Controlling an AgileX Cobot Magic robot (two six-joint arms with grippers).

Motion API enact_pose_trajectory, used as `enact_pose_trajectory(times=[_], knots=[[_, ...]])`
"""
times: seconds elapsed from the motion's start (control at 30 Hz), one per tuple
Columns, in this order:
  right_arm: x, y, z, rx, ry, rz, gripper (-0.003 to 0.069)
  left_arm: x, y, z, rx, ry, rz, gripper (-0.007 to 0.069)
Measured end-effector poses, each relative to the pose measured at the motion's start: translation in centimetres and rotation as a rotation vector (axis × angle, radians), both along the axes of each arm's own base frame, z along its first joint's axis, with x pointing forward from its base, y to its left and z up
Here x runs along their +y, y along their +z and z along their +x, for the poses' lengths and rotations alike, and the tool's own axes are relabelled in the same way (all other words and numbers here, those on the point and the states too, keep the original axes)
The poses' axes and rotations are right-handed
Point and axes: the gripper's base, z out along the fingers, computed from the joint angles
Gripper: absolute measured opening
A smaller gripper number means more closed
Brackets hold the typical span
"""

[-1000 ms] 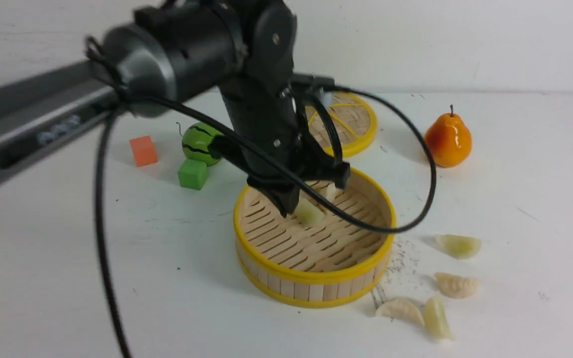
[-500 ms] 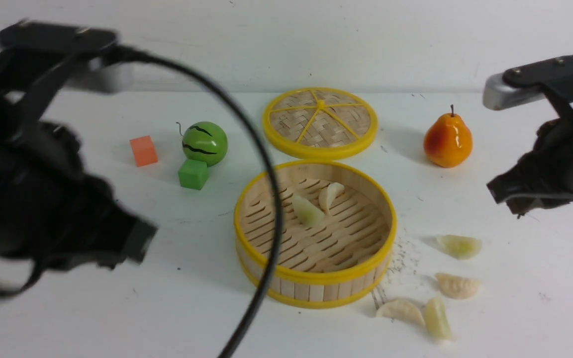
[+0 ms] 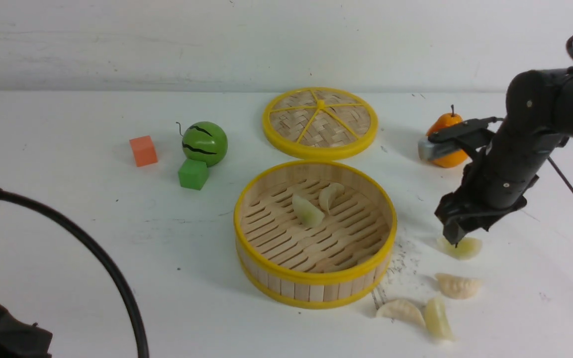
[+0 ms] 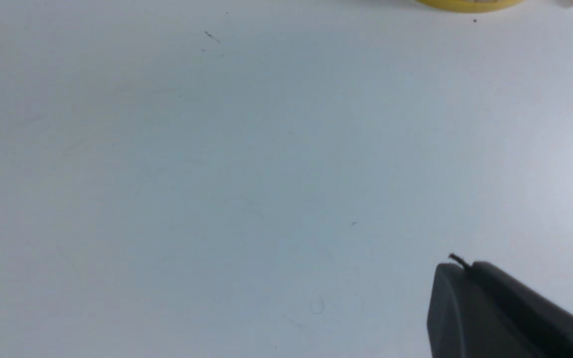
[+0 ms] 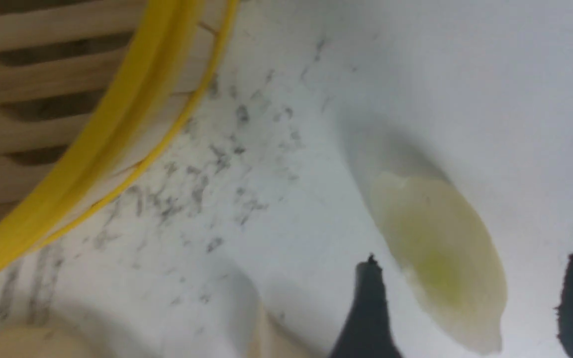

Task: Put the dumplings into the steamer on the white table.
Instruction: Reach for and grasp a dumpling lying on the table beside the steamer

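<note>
The steamer [image 3: 316, 276] stands mid-table with a pale green dumpling [image 3: 307, 211] and a cream one [image 3: 330, 195] lying on its slats. To its right, several more dumplings lie on the white table [image 3: 92, 219]: a green one [image 3: 467, 247], a cream one [image 3: 458, 285], and two near the front [image 3: 400, 311], [image 3: 436, 318]. My right gripper [image 3: 458, 234] is open and hangs just over the green one. In the right wrist view that dumpling [image 5: 440, 258] lies between the two spread fingertips [image 5: 368, 308], untouched. My left gripper [image 4: 460, 271] is shut and empty over bare table.
The woven lid [image 3: 320, 122] lies behind the steamer. An orange pear [image 3: 448, 144] is partly hidden by my right arm. A watermelon ball [image 3: 205, 143], a green cube [image 3: 193, 173] and an orange cube [image 3: 143, 150] sit at back left. The left arm's cable [image 3: 92, 258] arcs across the front left.
My left arm has pulled back from over the steamer to the front left, leaving the green dumpling inside. My right arm has swung in and down over the green dumpling on the table, jaws spread.
</note>
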Motion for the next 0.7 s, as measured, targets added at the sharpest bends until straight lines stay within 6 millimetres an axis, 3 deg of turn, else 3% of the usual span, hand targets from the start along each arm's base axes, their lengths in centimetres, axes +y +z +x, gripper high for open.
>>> enact_pose_trajectory(times=[0.1, 0.17, 0.23, 0.3, 0.33, 0.4, 0.43, 0.57, 0.7], knots=[[-0.3, -2.0, 0.7, 0.003, 0.025, -0.053, 0.0641, 0.0, 0.0, -0.1, 0.009, 0.000, -0.005, -0.0014], [-0.4, -3.1, 0.9, 0.021, 0.037, -0.075, 0.0649, 0.0, -0.1, -0.1, 0.012, 0.000, -0.003, -0.0014], [-0.4, -3.3, 1.0, 0.026, 0.048, -0.080, 0.0614, 0.0, -0.1, -0.1, 0.014, 0.000, -0.001, -0.0014], [-0.3, -3.4, 1.0, 0.034, 0.052, -0.077, 0.0512, 0.0, -0.1, -0.1, 0.015, 0.000, 0.000, -0.0014], [-0.3, -3.4, 1.0, 0.034, 0.053, -0.075, 0.0501, 0.0, -0.1, -0.1, 0.015, 0.000, 0.000, -0.0014], [-0.1, -3.5, 1.0, 0.041, 0.055, -0.070, 0.0292, 0.1, -0.1, -0.1, 0.010, -0.001, 0.007, -0.0014], [-0.1, -3.4, 1.0, 0.040, 0.056, -0.070, 0.0251, 0.1, -0.1, 0.0, 0.005, -0.003, 0.014, -0.0014], [-0.1, -3.3, 1.0, 0.048, 0.056, -0.071, 0.0258, 0.2, 0.0, 0.0, -0.008, -0.005, 0.034, -0.0013], [0.3, -1.5, 0.4, 0.042, 0.063, -0.077, 0.0253, 0.3, 0.0, 0.1, -0.013, -0.004, 0.040, -0.0013]])
